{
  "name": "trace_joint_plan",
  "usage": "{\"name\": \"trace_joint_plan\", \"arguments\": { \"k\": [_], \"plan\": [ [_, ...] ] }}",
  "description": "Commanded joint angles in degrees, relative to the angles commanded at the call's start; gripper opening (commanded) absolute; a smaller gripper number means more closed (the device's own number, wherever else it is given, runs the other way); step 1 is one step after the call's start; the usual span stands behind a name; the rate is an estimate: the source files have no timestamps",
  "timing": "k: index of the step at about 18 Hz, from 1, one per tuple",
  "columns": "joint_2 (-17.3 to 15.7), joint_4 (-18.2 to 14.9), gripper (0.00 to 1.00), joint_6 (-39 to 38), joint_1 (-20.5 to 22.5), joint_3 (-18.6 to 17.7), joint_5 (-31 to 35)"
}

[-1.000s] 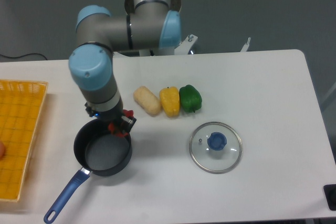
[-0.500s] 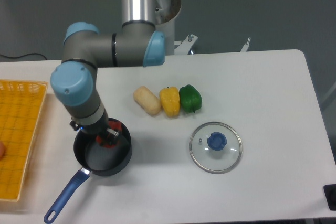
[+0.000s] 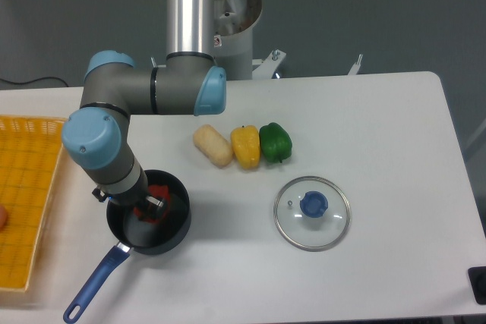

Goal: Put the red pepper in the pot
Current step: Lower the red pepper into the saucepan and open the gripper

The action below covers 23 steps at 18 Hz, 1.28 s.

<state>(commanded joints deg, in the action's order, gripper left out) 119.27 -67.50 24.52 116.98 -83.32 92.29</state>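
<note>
Down inside the pot, the gripper has the red pepper pinched between its fingers, just under the arm's wrist; the pepper sits within the rim, toward the far wall, so release looks like the next step

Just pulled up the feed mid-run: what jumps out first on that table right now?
The arm dominates the left half, its gripper reaching down into the pot, where the red pepper shows against the dark inside. Right of it, a pale bread roll, yellow pepper and green pepper sit in a tight row. Below those lies the glass lid with its blue knob, and an orange basket fills the left edge.
</note>
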Motion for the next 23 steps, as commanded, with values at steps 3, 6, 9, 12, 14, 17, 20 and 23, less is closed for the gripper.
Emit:
{"name": "trace_joint_plan", "arguments": {
  "k": [3,6,9,12,14,17,20,23],
  "plan": [
    [0.61,0.0,0.38,0.09,0.0,-0.09,-0.17],
    [0.97,0.0,0.38,0.18,-0.09,0.0,-0.26],
    [1.32,0.09,0.38,0.18,-0.09,0.0,-0.35],
    [1.76,0.09,0.38,0.26,-0.09,-0.09,-0.35],
    [2.19,0.17,0.38,0.18,-0.09,-0.09,-0.26],
    [2.55,1.4,0.38,0.09,-0.09,-0.09,-0.18],
    [2.9,1.67,0.38,0.09,-0.09,-0.09,-0.09],
    [2.99,1.67,0.38,0.18,-0.09,-0.09,-0.09]
  ]
}}
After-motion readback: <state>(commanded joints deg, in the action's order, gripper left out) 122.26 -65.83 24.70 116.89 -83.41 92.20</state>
